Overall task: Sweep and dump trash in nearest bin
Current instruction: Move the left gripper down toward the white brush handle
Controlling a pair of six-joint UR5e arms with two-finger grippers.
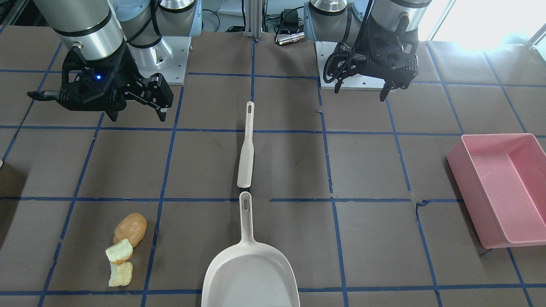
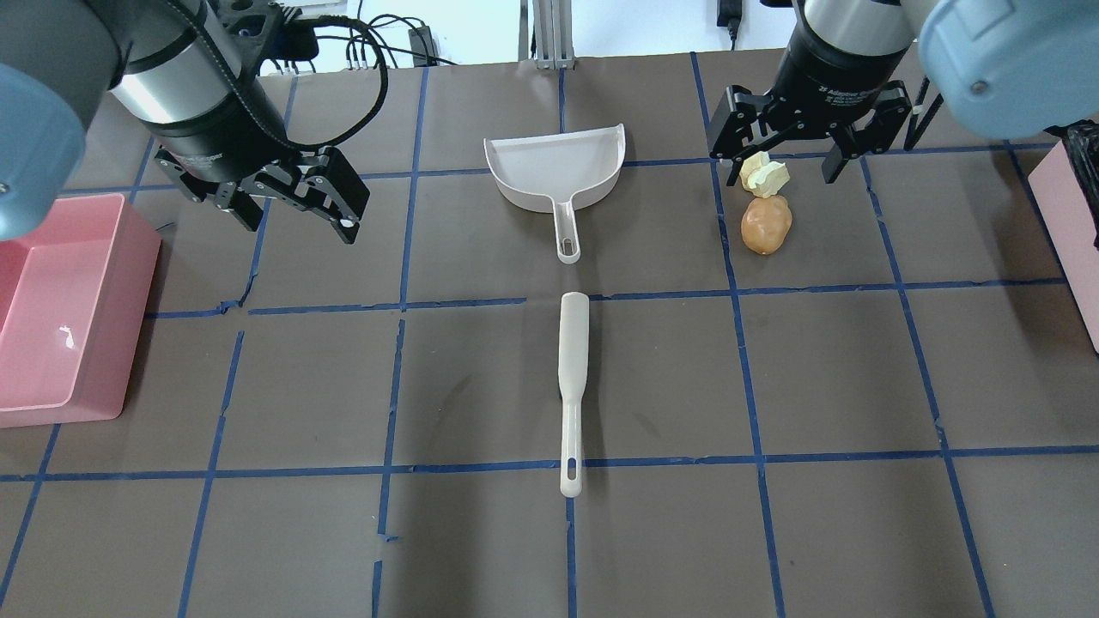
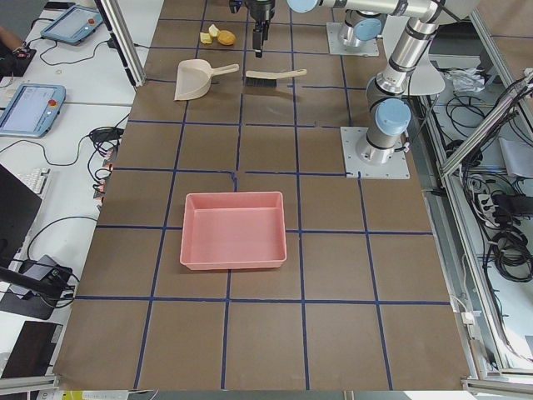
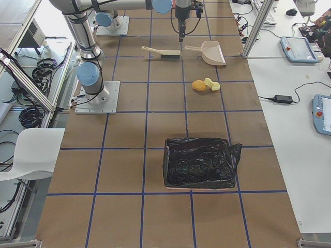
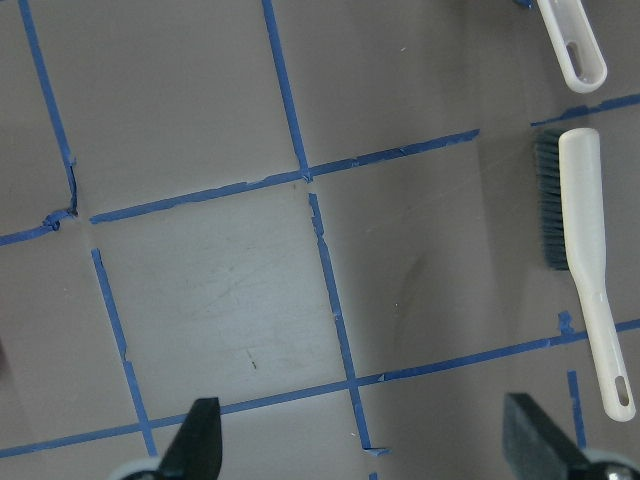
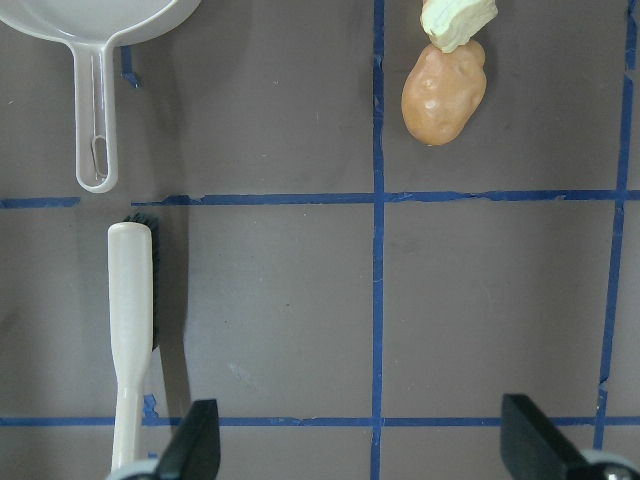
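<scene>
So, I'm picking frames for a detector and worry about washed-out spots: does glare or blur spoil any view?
Front-facing view: the upper right corner is blown out white, bleeding onto the table there, while the trash is crisp. Overhead view: only a small glint inside the pink bin. Both wrist views: sharp, with soft shadows.

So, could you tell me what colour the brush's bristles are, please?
Dark grey bristles on a cream brush; clearest in the left wrist view.
</scene>
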